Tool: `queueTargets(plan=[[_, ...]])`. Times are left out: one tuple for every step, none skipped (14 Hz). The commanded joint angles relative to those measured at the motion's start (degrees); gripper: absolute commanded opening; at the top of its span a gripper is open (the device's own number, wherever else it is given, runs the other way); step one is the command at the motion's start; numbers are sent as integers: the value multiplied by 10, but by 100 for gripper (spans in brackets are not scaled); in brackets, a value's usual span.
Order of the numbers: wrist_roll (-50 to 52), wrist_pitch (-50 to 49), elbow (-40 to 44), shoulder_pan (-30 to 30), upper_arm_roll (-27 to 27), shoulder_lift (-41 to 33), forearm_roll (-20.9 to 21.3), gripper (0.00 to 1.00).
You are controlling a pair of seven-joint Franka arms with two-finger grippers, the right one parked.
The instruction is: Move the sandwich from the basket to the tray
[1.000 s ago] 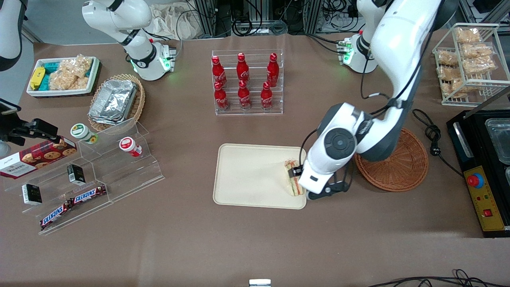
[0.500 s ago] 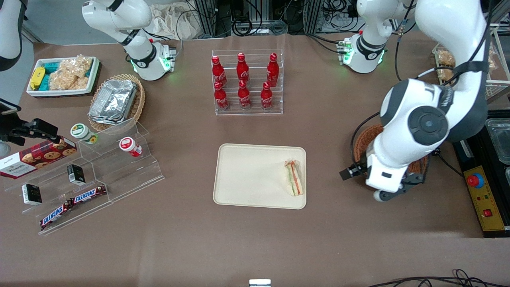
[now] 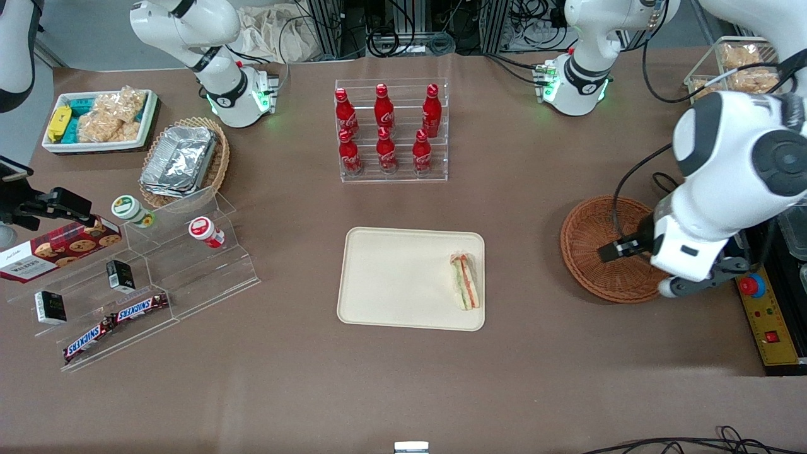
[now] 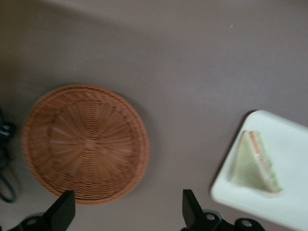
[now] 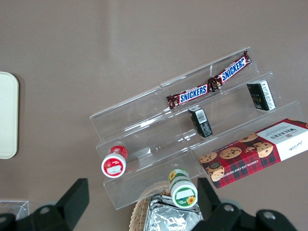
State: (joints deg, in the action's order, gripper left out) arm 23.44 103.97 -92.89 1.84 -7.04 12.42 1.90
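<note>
The wrapped triangular sandwich lies on the cream tray, near the tray's end toward the working arm. The reddish-brown wicker basket is empty. My left gripper hangs above the basket's edge toward the working arm's end of the table, well away from the tray. In the left wrist view the gripper is open and holds nothing, with the basket and the sandwich on the tray below it.
A clear rack of red bottles stands farther from the camera than the tray. A black control box with a red button sits beside the basket. A wire rack of bagged snacks, a stepped acrylic shelf and a pale basket of foil containers stand around.
My gripper let go of the sandwich on the tray, rose, and swung away to above the basket toward the working arm's end. The sandwich stays on the tray.
</note>
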Motion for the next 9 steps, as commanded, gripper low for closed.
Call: queueTargets(plan=[[-112,-31,-41,-2,27,-38,-9,100],[-151,-51,-38,-2,44,-41,-10,100],[-185,-65,-33,-2,60,-47,-20,100],[-209,-75,-23,-2,72,-47,-36,100],[-216,-86,-6,-2,77,-42,-39,100],[-216,-90,16,-3,78,-33,-41,100],[-216,-99,38,-3,80,-25,-41,100],[-216,-107,57,-2,80,-12,-40,100],[-214,-110,64,-2,80,-6,-40,100]])
